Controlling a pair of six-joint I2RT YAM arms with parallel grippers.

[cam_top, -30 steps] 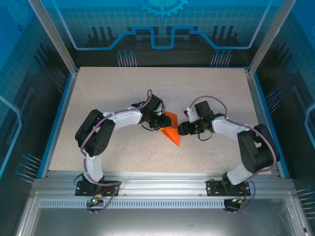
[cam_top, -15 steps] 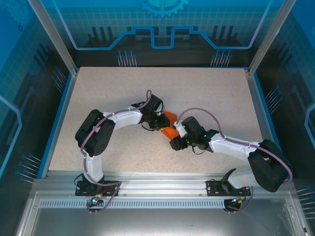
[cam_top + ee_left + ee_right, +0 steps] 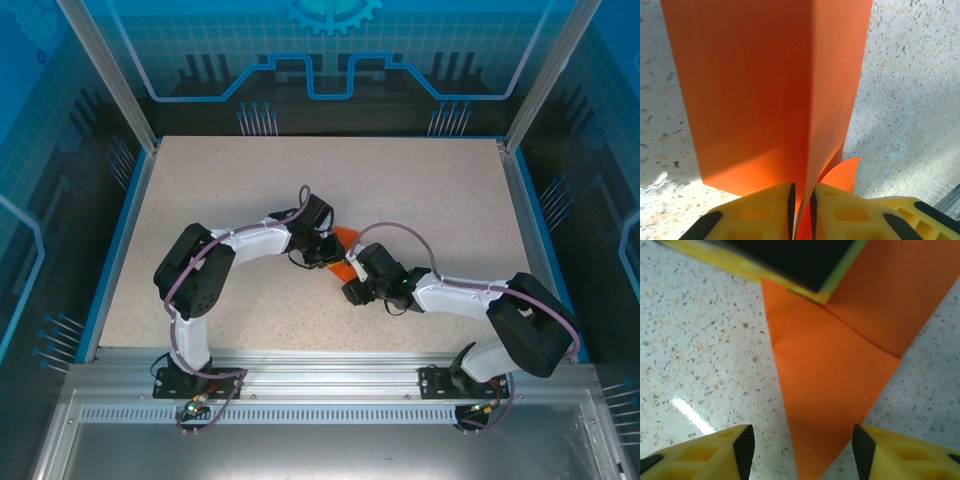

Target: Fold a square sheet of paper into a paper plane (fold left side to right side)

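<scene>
Since the paper [image 3: 835, 385] is thin, light and limp, it creases easily and crumples or tears under a hard pinch. It probably slides on the speckled table [image 3: 450, 190] if pushed. It's folded to a narrow pointed shape and lies mid-table between the two arms, with one flap standing up. Best hold, I reckon, is a flap edge near the crease, not the flat body. Left gripper [image 3: 801, 200] is pinched on that raised flap, jaws nearly together with paper between them. Right gripper [image 3: 800, 447] is spread wide, straddling the pointed tip close to the table, holding nothing. Risk: nudging the tip skews the fold.
</scene>
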